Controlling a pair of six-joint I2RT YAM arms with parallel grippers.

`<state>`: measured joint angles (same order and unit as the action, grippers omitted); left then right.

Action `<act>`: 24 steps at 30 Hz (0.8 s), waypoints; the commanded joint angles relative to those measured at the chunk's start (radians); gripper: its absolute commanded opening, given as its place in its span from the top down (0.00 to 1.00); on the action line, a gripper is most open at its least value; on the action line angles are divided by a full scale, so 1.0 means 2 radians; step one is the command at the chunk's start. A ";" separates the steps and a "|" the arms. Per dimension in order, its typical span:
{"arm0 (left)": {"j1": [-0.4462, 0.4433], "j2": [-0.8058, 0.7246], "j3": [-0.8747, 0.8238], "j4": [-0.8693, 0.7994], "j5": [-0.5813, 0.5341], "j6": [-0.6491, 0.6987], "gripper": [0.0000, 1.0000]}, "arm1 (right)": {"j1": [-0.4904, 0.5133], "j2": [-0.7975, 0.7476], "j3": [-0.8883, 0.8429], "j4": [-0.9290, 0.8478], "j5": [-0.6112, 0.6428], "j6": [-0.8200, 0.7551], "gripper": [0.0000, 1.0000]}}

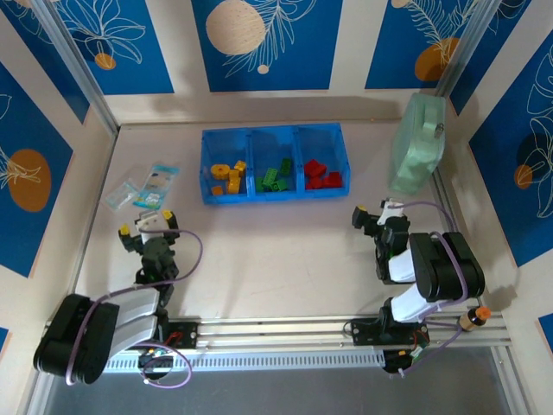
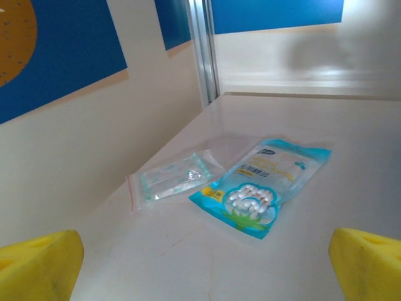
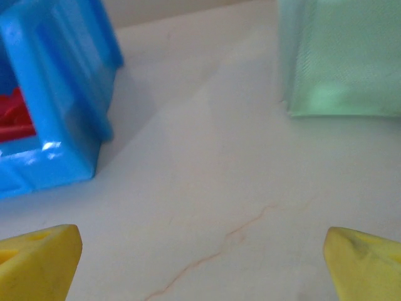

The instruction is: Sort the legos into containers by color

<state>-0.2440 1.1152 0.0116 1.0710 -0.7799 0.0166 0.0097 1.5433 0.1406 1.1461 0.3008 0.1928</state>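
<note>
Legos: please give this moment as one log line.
legos: sorted in tray | left fingers: open, empty | right fingers: open, empty

Your tray [image 1: 272, 130] is translucent blue. Its left compartment holds yellow and orange bricks [image 1: 226, 177], its middle one green bricks [image 1: 274, 178], and its right one red bricks [image 1: 321, 174]. Right of the tray you see a pale green bag [image 1: 417, 143]. Left of the tray lie a clear packet [image 2: 172, 180] with a red edge and a light blue packet [image 2: 263, 185] with white print. Behind the tray, the wall panels [image 1: 263, 43] are deep blue with white leaf outlines and cream or orange discs.
</note>
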 commanded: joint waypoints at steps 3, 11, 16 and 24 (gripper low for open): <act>0.007 0.060 -0.003 0.107 0.030 -0.007 0.00 | 0.012 -0.008 0.022 0.051 -0.008 -0.027 0.01; 0.012 0.155 0.024 0.169 0.050 -0.008 0.00 | 0.026 -0.005 0.025 0.052 0.002 -0.043 0.01; 0.017 0.206 0.062 0.168 0.088 0.012 0.01 | 0.032 -0.004 0.028 0.048 0.002 -0.048 0.01; 0.016 0.199 0.052 0.169 0.104 0.012 0.00 | 0.036 -0.007 0.039 0.025 0.002 -0.054 0.01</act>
<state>-0.2184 1.5196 0.1215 1.3537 -0.6056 0.0334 0.0731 1.5391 0.1967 1.1957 0.2882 0.1112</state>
